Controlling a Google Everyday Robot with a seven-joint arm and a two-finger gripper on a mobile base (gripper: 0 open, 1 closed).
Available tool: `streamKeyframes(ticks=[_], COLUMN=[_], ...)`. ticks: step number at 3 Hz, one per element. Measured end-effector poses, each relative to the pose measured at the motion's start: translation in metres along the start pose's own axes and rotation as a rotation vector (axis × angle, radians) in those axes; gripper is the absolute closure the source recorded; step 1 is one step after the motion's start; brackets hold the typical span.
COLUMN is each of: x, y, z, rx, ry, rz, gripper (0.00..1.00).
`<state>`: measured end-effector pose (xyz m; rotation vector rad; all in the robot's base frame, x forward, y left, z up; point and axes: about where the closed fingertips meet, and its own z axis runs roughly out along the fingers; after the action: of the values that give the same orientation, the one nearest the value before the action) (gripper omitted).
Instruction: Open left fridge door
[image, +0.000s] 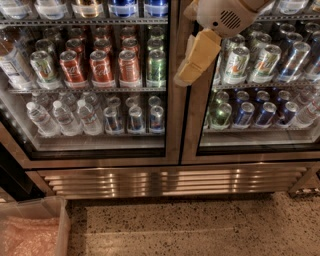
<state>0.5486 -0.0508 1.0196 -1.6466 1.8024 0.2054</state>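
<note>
The left fridge door (173, 125) is a tall glass pane in a brushed steel frame, and it stands closed. Red cola cans (102, 66) and clear water bottles (62, 117) show through its glass. My gripper (197, 57), white with tan pads, hangs from the top of the view. It is in front of the steel strip where the two doors meet, at the left door's right edge. I cannot tell whether it touches the frame. The matching right door (260, 142) with white-green and blue cans is also closed.
A ribbed steel grille (170, 181) runs below both doors. Speckled floor (190, 227) lies in front. A clear bin with pink contents (30, 232) sits at the bottom left. A dark gap (9, 175) lies left of the fridge.
</note>
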Motion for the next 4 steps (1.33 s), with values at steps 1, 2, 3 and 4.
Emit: streamKeyframes(ticks=[1,2,3,4], x=[0.000,0.008,0.023,0.032], y=[0.000,-0.006,-0.014,-0.024], z=[0.000,-0.007,-0.026,-0.031], rx=[0.001,0.051,0.131,0.166], ry=[0.000,0.021,0.068,0.095], rz=[0.000,0.013,0.044,0.071], gripper=[0.00,0.00,0.00,0.00])
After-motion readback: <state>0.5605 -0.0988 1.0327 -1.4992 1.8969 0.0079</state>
